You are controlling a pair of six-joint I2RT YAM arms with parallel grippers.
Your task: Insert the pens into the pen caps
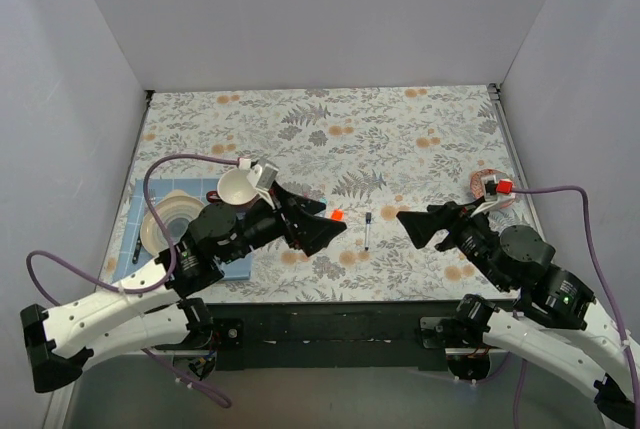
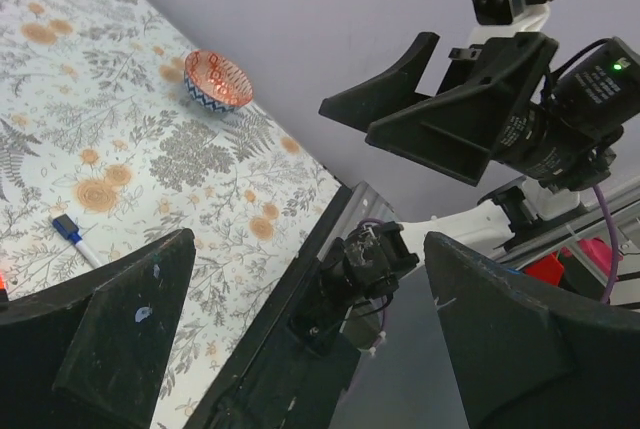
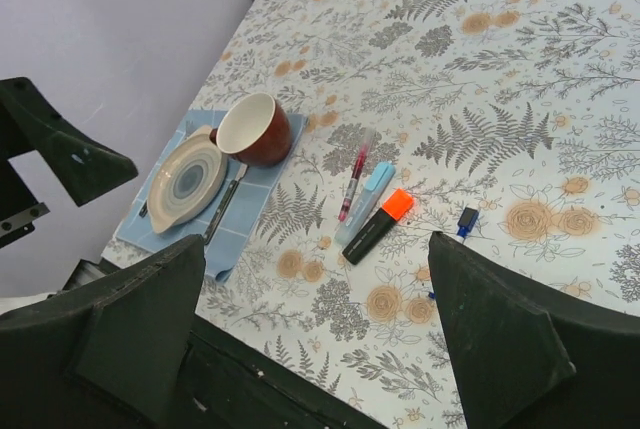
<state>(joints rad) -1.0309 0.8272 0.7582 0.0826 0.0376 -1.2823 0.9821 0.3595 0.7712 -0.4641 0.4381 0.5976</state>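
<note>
A: Start nearest the arms. How do the grippers stand?

B: The left gripper has its fingers spread wide with nothing between them. The right gripper is the same. Neither touches a pen.

A: And the task's things?

B: Take the brown mug as the marker. To its right and a little nearer the arms, the light blue pen and the black marker lie side by side, touching or nearly so. Farther right of the mug, apart from both, lies the dark blue cap. It is on a slim white marker.

A: The orange cap?

B: An orange piece sits at the end of the black marker. I cannot tell whether it is pushed home.

A: So how far along?

B: Done or nearly done, I'd judge. Nothing is picked up, and the light blue pen and white marker at least have their caps on.

A: Beyond that?

B: A patterned bowl, well to the mug's right.
</note>
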